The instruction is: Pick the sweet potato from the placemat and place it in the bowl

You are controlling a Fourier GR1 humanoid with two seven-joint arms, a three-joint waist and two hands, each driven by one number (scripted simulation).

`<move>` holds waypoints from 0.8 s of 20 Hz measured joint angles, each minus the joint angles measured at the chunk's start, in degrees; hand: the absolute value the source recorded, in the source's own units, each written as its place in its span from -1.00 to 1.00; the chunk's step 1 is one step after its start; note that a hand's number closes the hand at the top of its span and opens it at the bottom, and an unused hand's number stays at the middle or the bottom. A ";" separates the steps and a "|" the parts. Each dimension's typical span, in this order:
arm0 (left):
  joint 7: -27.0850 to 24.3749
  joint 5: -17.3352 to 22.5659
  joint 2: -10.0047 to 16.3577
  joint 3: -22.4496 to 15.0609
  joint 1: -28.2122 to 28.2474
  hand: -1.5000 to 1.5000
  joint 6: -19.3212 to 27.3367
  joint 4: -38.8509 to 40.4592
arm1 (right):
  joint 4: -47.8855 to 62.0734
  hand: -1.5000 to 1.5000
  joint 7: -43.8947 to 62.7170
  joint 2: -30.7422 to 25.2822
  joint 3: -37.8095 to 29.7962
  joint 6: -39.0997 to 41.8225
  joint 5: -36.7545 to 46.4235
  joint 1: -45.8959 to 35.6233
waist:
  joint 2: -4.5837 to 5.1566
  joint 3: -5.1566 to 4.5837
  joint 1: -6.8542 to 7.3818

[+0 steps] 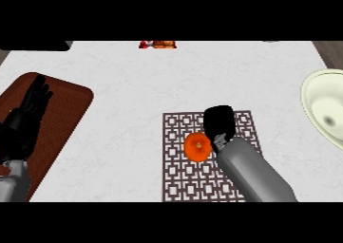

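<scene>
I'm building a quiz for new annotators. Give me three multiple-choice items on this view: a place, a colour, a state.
1. Where does the sweet potato lie? A inside a pot; B on the patterned placemat; C on a plate.
2. What colour is the bowl? A pale cream; B blue; C black.
3. How is the left hand? A shut on a cup; B open, fingers straight; C out of view.
Key: B, it rests on the pattern beside the right hand; A, its inside shows cream; B, its straight fingers show over the brown mat.
</scene>
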 measured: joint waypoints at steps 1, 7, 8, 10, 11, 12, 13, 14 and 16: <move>-0.23 -0.44 -0.32 -0.04 -0.36 0.00 0.44 0.60 | -1.85 1.00 -2.31 -0.88 0.05 -1.00 -0.74 1.06 | 0.01 0.05 -0.25; -0.23 -0.77 -0.45 0.86 1.35 0.00 1.49 0.28 | -16.05 1.00 -21.84 -9.41 -1.13 -6.67 -9.57 11.17 | -0.24 0.44 -2.47; -0.08 -0.63 -0.20 1.16 1.65 0.00 1.41 -0.08 | -18.80 1.00 -24.81 -11.79 -1.87 -7.26 -10.99 13.14 | -0.23 0.49 -2.73; -0.16 -0.41 -0.10 1.54 1.77 0.00 1.25 -0.06 | -24.48 1.00 -29.76 -16.22 -3.35 -8.75 -13.34 17.71 | -0.07 0.52 -2.98; -0.72 -0.43 -0.15 1.66 1.84 0.00 1.12 0.37 | -27.44 1.00 -31.78 -18.51 -4.34 -9.33 -14.29 19.83 | 0.04 0.53 -2.96; -0.72 -0.26 -0.02 1.94 1.67 0.00 0.92 0.82 | -30.41 1.00 -33.71 -20.73 -5.65 -9.97 -15.29 21.58 | 0.11 0.53 -3.03; -0.91 -0.36 -0.05 2.03 1.76 0.00 0.96 0.87 | -33.67 1.00 -35.07 -22.90 -6.84 -10.68 -15.92 23.79 | 0.13 0.53 -3.06; -0.56 -0.36 0.09 2.19 1.60 0.00 0.99 0.68 | -36.82 1.00 -36.07 -24.81 -8.66 -10.90 -16.98 25.15 | 0.15 0.53 -3.07; -0.88 -0.18 0.21 2.36 2.00 0.00 0.51 0.74 | -42.89 1.00 -36.92 -27.23 -12.63 -11.61 -19.17 27.40 | 0.15 0.52 -3.12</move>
